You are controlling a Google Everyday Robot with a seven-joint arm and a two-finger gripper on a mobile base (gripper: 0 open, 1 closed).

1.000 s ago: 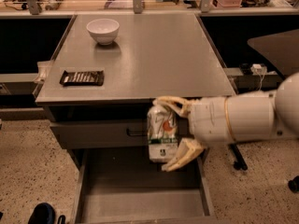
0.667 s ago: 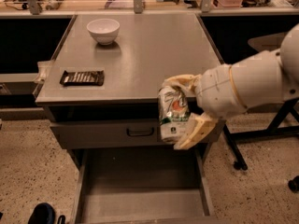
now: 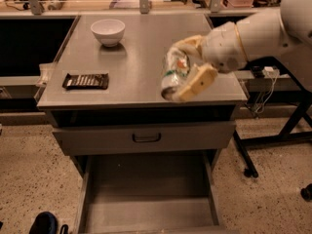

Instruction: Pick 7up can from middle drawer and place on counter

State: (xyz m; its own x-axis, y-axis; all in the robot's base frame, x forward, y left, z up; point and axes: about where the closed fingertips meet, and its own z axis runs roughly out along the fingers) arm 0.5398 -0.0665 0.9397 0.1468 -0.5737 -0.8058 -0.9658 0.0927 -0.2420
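Over the front right part of the counter, camera view: gripper, cream-coloured, pinching the 7up can between its two fingers, one finger above and one finger below.

- 7up can: tilted, silvery with green and red marks; label blurred and unreadable. Its lower end is close to the counter's front edge; it does not touch the surface. Its right side is hidden by the lower finger.
- Arm: white, enters from the upper right; shoulder end cut off by the picture's edge.
- Counter: flat grey cabinet top.
- White bowl: upright on the counter, towards the back left, well apart from the can.
- Dark snack bar wrapper: flat on the counter near the left front edge.
- Grey drawer front: below the counter, shut, with a dark loop handle at its centre. A dark gap lies between it and the counter; its contents cannot be made out.
- Middle drawer: pulled out beneath the drawer front, a shallow grey tray; its front end is cut off by the bottom edge.
- Dark rounded object: bottom left on the speckled floor, partly cut off, not identifiable.
- Black table legs: to the right, with a hanging cable.
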